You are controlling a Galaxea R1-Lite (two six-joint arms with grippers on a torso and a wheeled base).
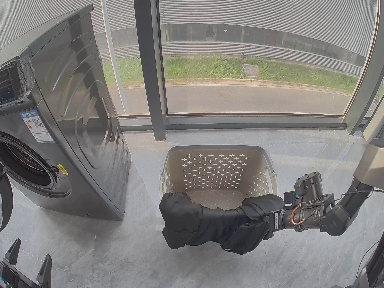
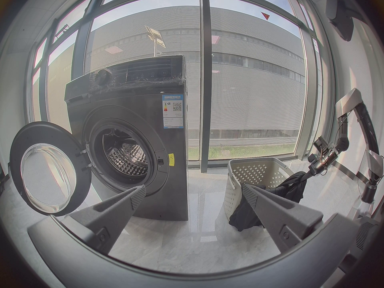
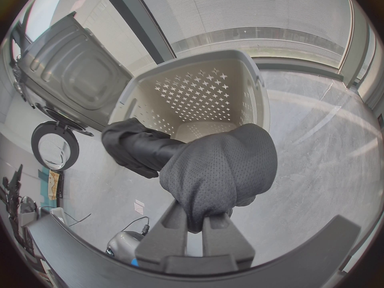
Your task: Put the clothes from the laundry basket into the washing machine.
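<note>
big dark grey metal front-loader washing machine point(image 1: 80, 113), round glass door point(image 2: 48, 177) hanging open, cream plastic laundry basket point(image 1: 218, 148) with star-shaped holes, floppy black perforated garment point(image 1: 208, 223) slung over its near rim, right gripper point(image 3: 195, 221) pinching one bunched end, left gripper point(image 2: 193, 189) spread wide

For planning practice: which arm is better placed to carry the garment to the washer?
Right: the right gripper is shut on the garment at the basket; the left gripper is open and empty.
</note>
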